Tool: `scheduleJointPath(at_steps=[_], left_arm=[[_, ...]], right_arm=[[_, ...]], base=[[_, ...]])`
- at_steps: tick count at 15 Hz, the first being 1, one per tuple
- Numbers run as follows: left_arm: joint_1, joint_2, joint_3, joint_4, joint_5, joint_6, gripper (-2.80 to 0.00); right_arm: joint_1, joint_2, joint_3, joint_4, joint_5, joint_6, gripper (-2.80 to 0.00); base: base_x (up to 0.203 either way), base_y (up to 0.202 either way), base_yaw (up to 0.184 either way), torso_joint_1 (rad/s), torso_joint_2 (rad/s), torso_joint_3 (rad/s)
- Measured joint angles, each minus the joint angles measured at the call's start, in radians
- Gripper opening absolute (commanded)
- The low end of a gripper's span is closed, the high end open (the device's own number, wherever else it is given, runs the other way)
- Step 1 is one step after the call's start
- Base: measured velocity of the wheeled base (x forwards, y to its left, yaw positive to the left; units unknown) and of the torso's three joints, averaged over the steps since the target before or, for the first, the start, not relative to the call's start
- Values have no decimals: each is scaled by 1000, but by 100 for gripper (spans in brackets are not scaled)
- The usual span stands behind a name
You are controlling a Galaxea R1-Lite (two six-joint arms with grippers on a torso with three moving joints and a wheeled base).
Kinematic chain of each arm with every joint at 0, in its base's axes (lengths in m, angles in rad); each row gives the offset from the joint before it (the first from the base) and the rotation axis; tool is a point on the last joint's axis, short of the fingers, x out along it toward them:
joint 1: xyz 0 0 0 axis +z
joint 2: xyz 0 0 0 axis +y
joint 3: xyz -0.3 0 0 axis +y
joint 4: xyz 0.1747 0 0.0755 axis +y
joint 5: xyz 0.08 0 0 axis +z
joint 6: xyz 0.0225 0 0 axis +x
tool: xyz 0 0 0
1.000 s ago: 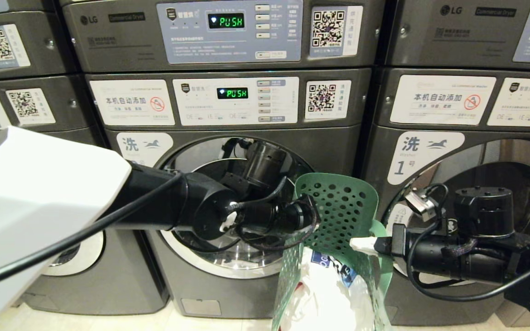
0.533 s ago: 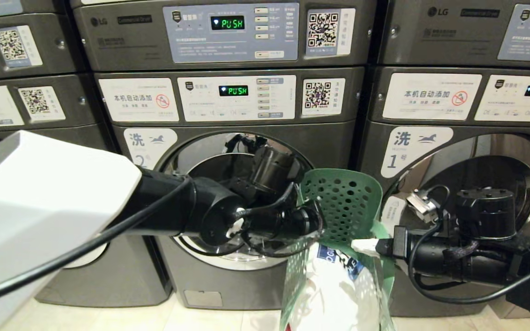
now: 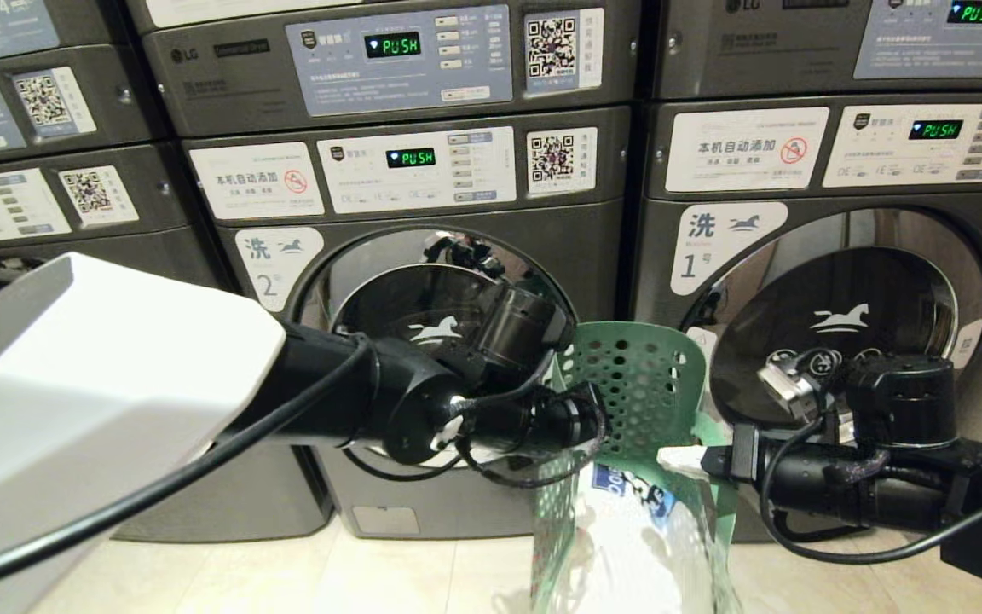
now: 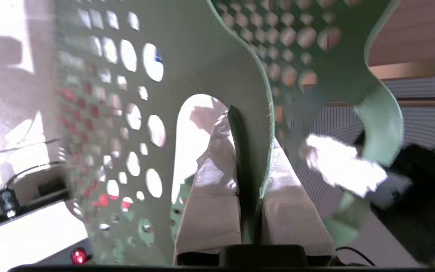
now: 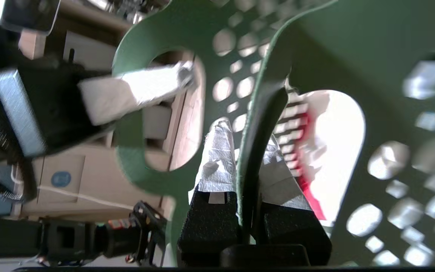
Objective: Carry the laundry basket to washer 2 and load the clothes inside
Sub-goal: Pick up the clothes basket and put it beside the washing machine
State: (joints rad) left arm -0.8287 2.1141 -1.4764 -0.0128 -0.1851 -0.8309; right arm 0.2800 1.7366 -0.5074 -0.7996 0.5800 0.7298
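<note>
Your way to washer 2 (image 3: pixel 448 375) at eleven o'clock is blocked by its shut door, the left arm (image 3: pixel 355 401) and the laundry basket (image 3: pixel 636 384); floor (image 3: pixel 423 580) at seven lies open.
</note>
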Motion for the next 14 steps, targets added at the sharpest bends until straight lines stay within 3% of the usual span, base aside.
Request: scheduleJointPath(at_steps=[3,9,14], left_arm=[[-7,34,-15,-36,1,17,-280],[-23,69,-42,-50,-3,16,-280],[-40,124,-116,-50,-2,18,-280]], right_arm=[[-9,5,13,3,-43,0,-280],[-12,13,23,-2,-45,-4,-280],[-60,27,31,2,-47,-1,-280]], base=[[0,0,0,0,0,0],[0,0,0,0,0,0],[0,0,0,0,0,0]])
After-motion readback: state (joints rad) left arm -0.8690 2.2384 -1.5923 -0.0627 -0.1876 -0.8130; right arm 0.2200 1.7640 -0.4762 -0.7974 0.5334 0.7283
